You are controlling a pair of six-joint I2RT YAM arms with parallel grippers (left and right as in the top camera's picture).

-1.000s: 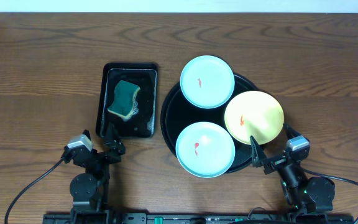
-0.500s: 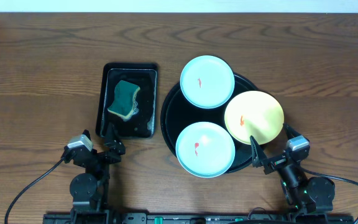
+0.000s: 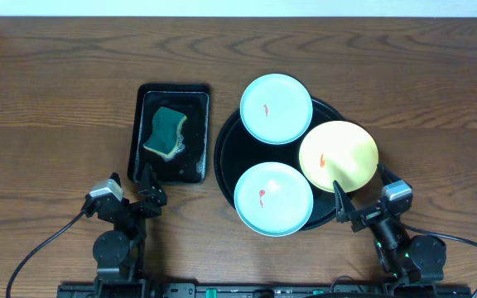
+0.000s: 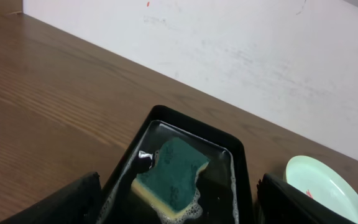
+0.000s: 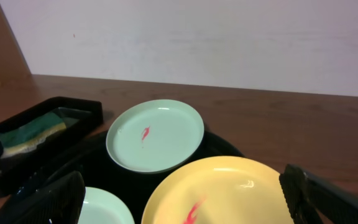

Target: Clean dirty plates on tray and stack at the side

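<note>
Three plates lie on the round black tray point(image 3: 224, 154): a mint-blue plate point(image 3: 276, 108) at the back, a second mint-blue plate point(image 3: 273, 198) at the front, and a pale yellow plate point(image 3: 338, 156) on the right. Each carries a small red smear. My left gripper point(image 3: 140, 180) hangs open at the near end of the sponge tray, nothing between its fingers. At the yellow plate's near edge my right gripper point(image 3: 358, 197) stands open and empty. The right wrist view shows the yellow plate point(image 5: 229, 193) just ahead and the back plate point(image 5: 157, 134) beyond it.
A rectangular black tray point(image 3: 150, 164) left of the round one holds a green and yellow sponge point(image 3: 166, 132) in soapy water, also seen in the left wrist view as the sponge point(image 4: 171, 176). Bare wooden table point(image 3: 48, 108) extends left and behind; a white wall stands at the back.
</note>
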